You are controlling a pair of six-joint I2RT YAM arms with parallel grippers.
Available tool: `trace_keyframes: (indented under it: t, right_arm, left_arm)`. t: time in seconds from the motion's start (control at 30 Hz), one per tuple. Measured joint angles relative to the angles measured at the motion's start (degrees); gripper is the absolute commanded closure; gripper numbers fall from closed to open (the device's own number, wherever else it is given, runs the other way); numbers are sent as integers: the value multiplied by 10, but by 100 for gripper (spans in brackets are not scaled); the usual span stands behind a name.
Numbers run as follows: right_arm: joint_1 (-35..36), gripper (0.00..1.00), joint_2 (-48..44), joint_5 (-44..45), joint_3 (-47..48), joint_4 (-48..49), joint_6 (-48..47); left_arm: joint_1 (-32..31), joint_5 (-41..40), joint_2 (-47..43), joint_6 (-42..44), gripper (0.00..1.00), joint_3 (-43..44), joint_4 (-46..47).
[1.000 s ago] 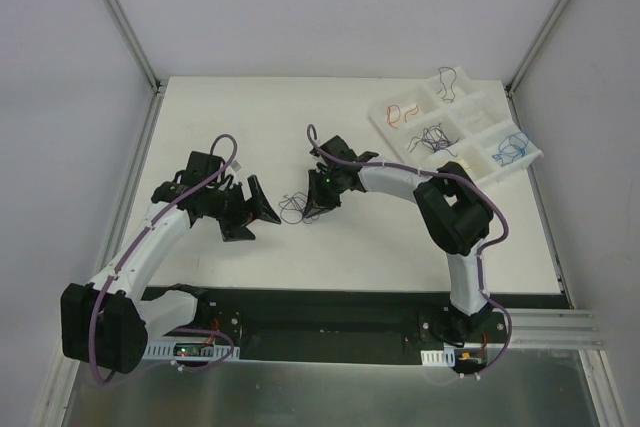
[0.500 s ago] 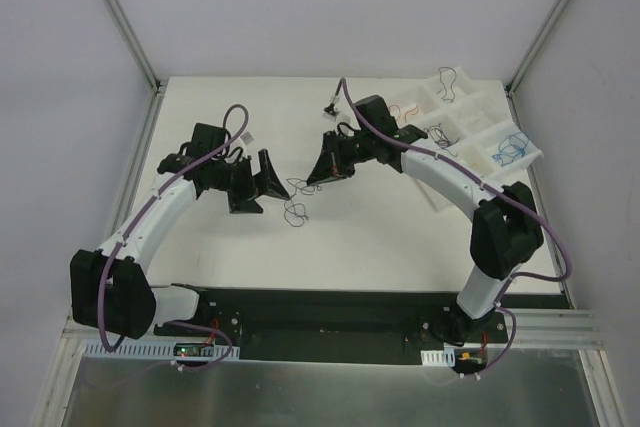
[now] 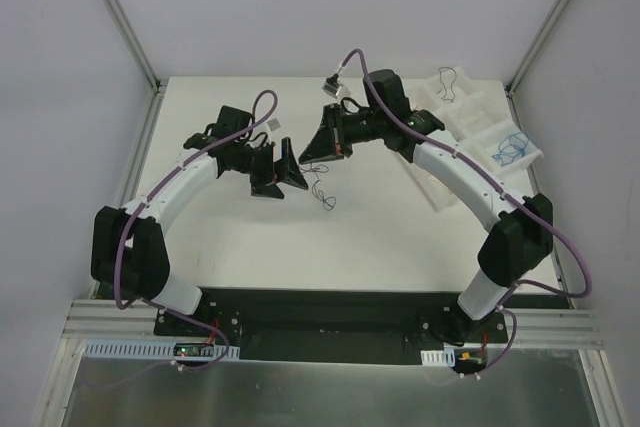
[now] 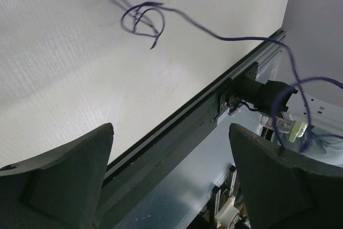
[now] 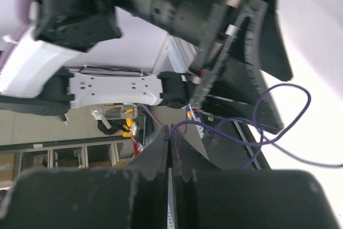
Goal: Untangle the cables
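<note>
Top view: the right pincer (image 3: 314,151) has risen off the counter (image 3: 230,237) toward 12 o'clock, with the purple cable (image 3: 322,191) dangling at its 6 o'clock. The left pincer (image 3: 284,178) has closed in at its 8 o'clock.

Left wrist: jaws apart and empty, the snarl (image 4: 142,17) ahead.

Right wrist: fingers clamped together on the cable.

Lifted clear, the snarl looks ready for a second grip.

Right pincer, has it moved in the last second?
Yes. The right pincer, shut on the cable, has moved almost straight up from the table.
</note>
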Motion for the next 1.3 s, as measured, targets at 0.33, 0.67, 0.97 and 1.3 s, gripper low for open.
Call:
trace_keyframes:
  t: [0.33,0.67,0.97,1.3]
  right_arm:
    - [-14,99,-13,-20,71,49,106]
    - [-17,100,-16,-31,93,138,234]
    - [-17,99,-16,-37,121,234,347]
    - [-29,99,-7,-26,352,189,369]
  left_arm:
    - [-1,-26,-22,15,8,-16,45]
    - [-1,-56,-104,9,14,-67,138]
    - [-2,-50,6,-55,58,-30,213]
    - [50,-52,154,-91,74,-64,228]
